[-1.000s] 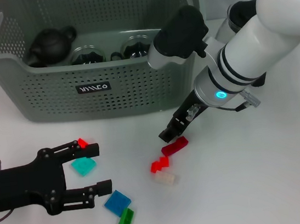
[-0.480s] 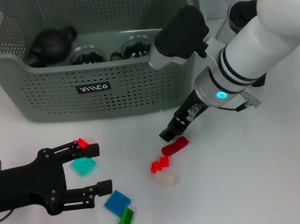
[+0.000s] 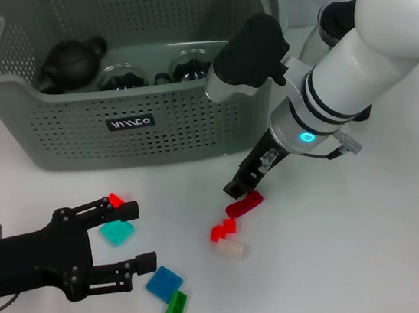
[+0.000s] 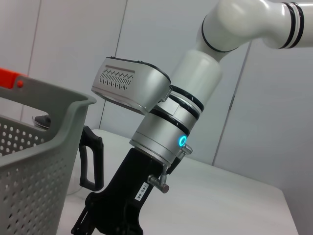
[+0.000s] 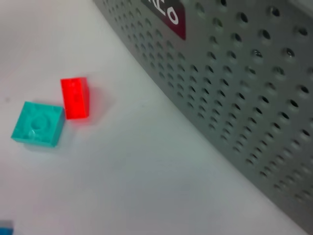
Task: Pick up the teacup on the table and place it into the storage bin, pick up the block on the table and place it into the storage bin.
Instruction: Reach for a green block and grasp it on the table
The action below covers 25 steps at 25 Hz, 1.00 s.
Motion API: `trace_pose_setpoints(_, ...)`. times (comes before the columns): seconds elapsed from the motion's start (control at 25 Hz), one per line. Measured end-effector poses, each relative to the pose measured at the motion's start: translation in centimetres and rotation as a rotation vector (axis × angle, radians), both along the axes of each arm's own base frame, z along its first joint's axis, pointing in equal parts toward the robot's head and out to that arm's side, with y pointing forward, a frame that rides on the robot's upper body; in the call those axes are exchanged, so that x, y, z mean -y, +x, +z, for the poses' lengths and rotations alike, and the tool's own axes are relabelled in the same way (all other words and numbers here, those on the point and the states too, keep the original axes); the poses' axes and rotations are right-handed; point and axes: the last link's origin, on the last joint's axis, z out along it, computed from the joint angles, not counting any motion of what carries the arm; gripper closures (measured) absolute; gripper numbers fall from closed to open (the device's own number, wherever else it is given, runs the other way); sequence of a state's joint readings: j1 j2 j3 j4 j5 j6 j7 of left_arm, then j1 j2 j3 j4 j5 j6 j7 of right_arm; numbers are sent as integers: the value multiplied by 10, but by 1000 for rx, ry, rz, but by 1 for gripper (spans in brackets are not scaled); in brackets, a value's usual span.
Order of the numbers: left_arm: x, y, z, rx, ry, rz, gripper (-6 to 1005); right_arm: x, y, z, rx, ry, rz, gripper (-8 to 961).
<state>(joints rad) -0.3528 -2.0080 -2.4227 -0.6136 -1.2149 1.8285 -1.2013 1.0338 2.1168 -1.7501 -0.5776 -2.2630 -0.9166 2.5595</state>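
The grey-green storage bin (image 3: 76, 139) stands at the back left of the head view. Two glass teacups (image 3: 123, 77) (image 3: 190, 65) sit in it beside a black teapot (image 3: 70, 63). My right gripper (image 3: 238, 188) hangs low in front of the bin's right end, just above a long red block (image 3: 245, 204). It also shows in the left wrist view (image 4: 110, 215). My left gripper (image 3: 136, 235) is open and empty well above the table, with a teal block (image 3: 117, 232) below its fingers and a small red block (image 3: 115, 199) below its upper finger.
A small red block (image 3: 222, 230), a cream block (image 3: 230, 249), a blue block (image 3: 164, 283) and a green block (image 3: 175, 307) lie loose on the white table. The right wrist view shows the bin's perforated wall (image 5: 234, 98), a red block (image 5: 75, 98) and a teal block (image 5: 38, 124).
My right gripper has closed very slightly. The blocks, the bin and my left arm have not moved.
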Motion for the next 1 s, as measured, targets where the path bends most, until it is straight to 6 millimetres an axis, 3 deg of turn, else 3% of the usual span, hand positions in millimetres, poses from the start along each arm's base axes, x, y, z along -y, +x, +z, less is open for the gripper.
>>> trace_pose_setpoints(0.12,0,0,0,0,0,0,145,0,0,0,-6,0,-5,290)
trace_pose_setpoints(0.32,1,0,-1,2,0,-1,145,0,1,-1,-4,3,-2,447)
trace_pose_setpoints(1.0,1,0,-1,5,2,-1,144,0,2,-1,1,2,-3,442)
